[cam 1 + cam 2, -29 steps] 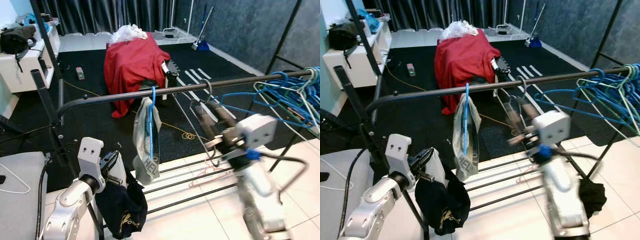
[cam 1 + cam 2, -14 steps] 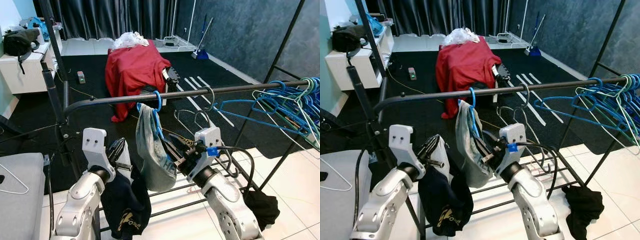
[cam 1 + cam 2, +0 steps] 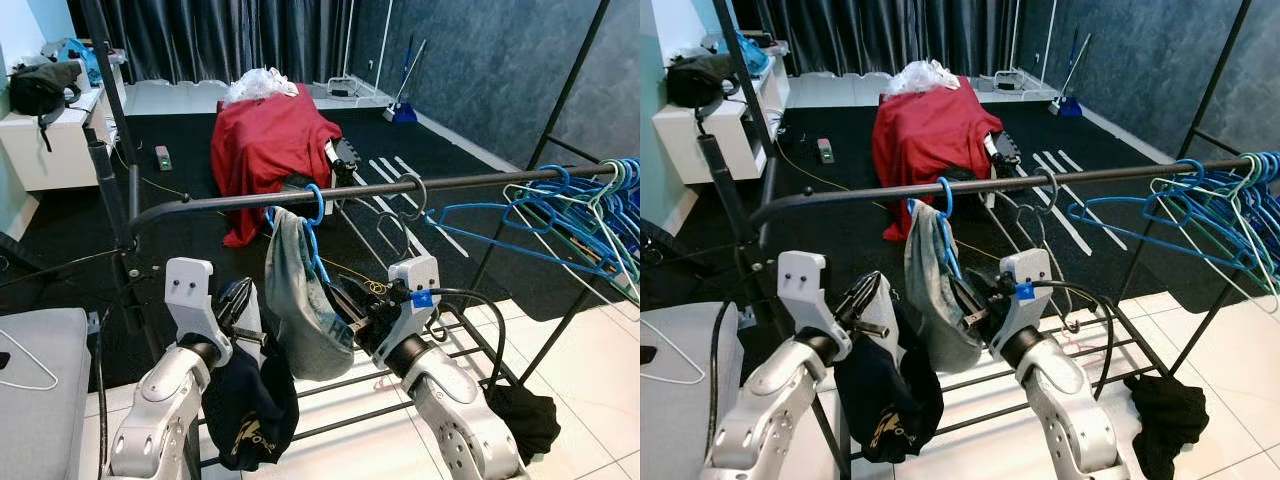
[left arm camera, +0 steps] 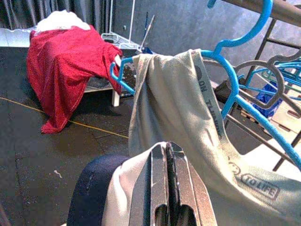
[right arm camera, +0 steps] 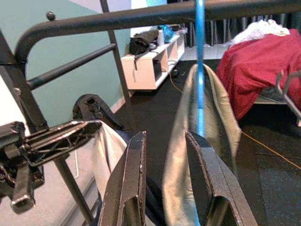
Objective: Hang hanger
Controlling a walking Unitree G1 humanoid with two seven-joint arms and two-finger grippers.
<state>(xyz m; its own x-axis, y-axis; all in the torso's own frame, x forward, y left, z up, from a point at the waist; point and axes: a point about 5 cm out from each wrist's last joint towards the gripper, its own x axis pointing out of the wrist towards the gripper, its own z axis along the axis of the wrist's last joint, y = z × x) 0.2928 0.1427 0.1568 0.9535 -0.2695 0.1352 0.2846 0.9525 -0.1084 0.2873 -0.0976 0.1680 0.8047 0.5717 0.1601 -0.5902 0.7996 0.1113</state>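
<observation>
Change: since a second ago the right arm has come back from the middle of the rail, where it was a blur, and now sits low beside the grey garment; the blue hanger's hook is over the rail as it was half a second ago.
Blue hanger (image 3: 315, 232): hooked on the rack rail (image 3: 460, 181) toward its left end, hanging free, the grey garment draped over it.
Grey garment (image 3: 300, 310): hangs in a pouch under the rail, printed lettering along its edge in the left wrist view.
Right gripper (image 5: 163, 181): fingers apart, nothing between them, just beside the grey garment's right side; the hanger's blue stem runs close past one finger.
Left gripper (image 4: 165, 188): fingers pressed together, pinching pale cloth (image 4: 127, 188) that belongs with the dark garment (image 3: 245, 415) dangling at the rack's left post.
Spare hangers (image 3: 570, 215): a blue bunch crowded at the rail's right end.
Grey hanger (image 3: 408, 200): bare, hooked mid-rail.
Behind the rack: red cloth (image 3: 265, 140) over furniture.
</observation>
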